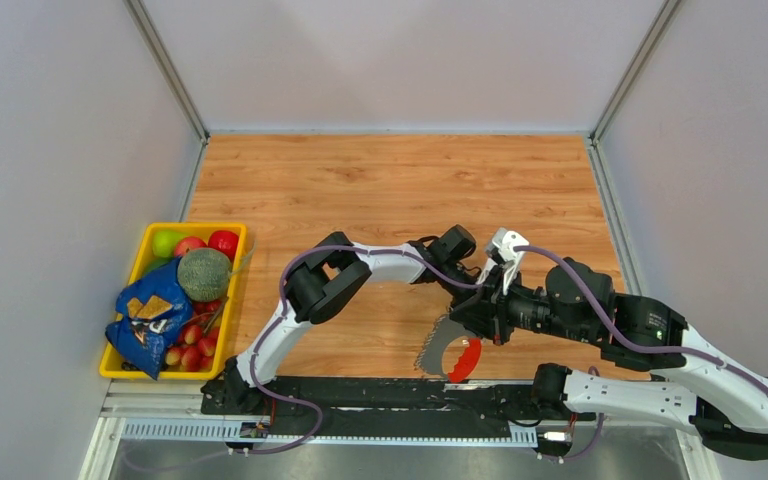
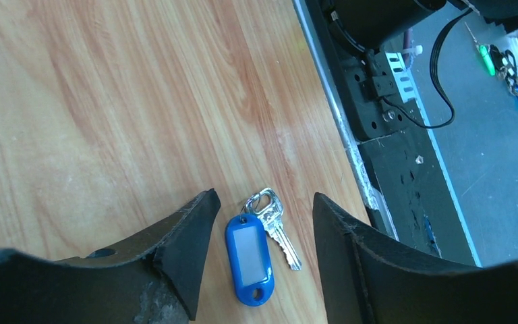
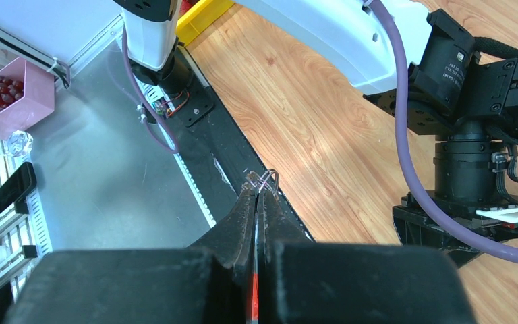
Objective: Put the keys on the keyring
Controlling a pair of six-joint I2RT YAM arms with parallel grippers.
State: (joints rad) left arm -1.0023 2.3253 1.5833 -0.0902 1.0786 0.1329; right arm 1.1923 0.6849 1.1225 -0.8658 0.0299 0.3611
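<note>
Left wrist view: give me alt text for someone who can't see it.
A small silvery metal key joined to a blue rectangular plastic tag lies flat on the light wooden table, between the left gripper's two open black fingers, touching neither.

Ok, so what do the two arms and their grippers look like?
Both the left arm and right arm have white links, black joints and a purple cable running alongside. The left gripper and right gripper have black, wedge-shaped fingers.
</note>
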